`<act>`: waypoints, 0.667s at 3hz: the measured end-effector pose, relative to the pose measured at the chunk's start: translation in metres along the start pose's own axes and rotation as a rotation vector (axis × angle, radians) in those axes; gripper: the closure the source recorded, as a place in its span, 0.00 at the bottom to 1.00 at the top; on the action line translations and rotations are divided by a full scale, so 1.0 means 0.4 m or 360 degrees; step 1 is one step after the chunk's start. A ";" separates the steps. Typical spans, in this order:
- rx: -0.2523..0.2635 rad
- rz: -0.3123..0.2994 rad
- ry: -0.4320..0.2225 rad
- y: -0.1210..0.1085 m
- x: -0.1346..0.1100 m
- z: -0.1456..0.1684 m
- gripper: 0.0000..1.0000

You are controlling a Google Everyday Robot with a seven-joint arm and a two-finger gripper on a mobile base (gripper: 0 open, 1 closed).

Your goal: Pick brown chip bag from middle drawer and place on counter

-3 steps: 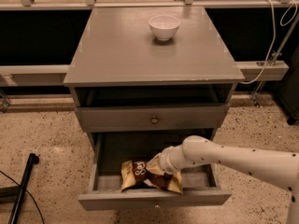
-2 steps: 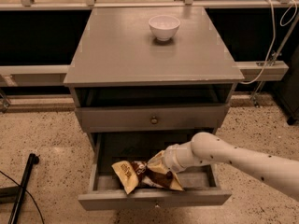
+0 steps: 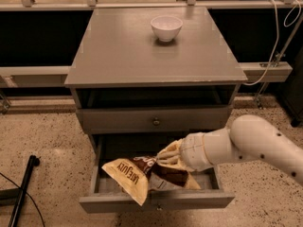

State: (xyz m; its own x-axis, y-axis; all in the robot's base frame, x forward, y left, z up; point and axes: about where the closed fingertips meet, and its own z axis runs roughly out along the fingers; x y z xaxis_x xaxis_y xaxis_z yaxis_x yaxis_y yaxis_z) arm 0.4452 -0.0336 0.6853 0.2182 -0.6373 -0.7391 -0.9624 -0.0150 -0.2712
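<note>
The gripper [image 3: 164, 159] sits over the open middle drawer [image 3: 199, 201], above its middle, with its fingers pinched together on the dark brown centre of the brown chip bag [image 3: 135, 178]. The white arm [image 3: 255, 143] reaches in from the right of the drawer. The bag is raised and tilted. Its yellow-gold left end, with white lettering, hangs over the drawer's front edge left of centre, while its right end lies lower, inside the drawer towards the right. Directly above the drawer is a closed grey drawer front [image 3: 118, 119] with a round knob [image 3: 155, 122]. Higher still is the counter [image 3: 132, 56], where a small white bowl [image 3: 166, 28] stands near the back, well apart from the drawer. A black pole [image 3: 21, 193] shows on the speckled floor [image 3: 47, 141] to the drawer's left.
</note>
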 end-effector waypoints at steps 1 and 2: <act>0.0081 -0.0166 0.0198 -0.049 -0.128 -0.198 1.00; 0.0133 -0.0176 0.0368 -0.122 -0.210 -0.367 1.00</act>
State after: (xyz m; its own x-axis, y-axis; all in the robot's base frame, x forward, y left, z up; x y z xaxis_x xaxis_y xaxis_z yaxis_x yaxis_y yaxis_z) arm 0.4500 -0.0924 0.8510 0.2695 -0.7946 -0.5441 -0.9160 -0.0371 -0.3995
